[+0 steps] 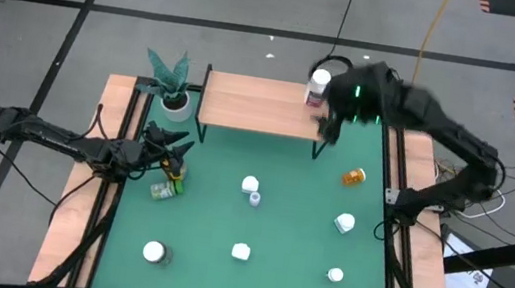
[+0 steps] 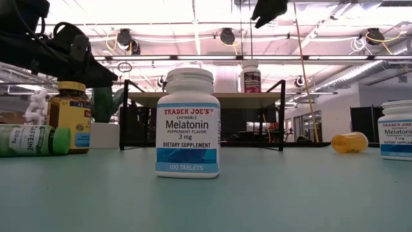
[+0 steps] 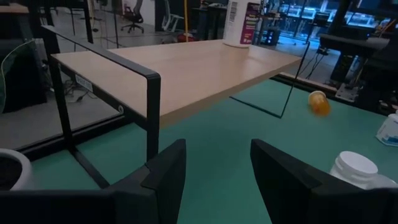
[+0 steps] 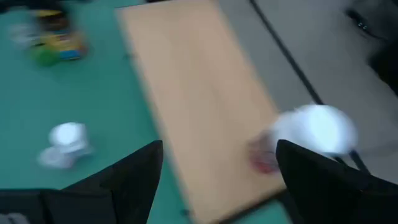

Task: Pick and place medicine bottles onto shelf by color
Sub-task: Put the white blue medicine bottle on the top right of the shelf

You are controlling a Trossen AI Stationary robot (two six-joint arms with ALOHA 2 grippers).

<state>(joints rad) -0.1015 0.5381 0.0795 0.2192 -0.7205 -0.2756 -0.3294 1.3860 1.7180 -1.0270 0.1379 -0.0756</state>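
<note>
Bottle upright on shelf, beyond open right fingers.

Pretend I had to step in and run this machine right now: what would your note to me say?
Right gripper: open, empty, above the right end of the low light-wood shelf on black metal legs.
Left gripper: open, empty, at the table's left edge near the amber bottle with a yellow cap and the lying green bottle.
Done: one white bottle with a dark red label stands on the shelf's right end.
Left: an orange bottle on its side and several white bottles, including the white melatonin bottle, remain on the green table.
</note>
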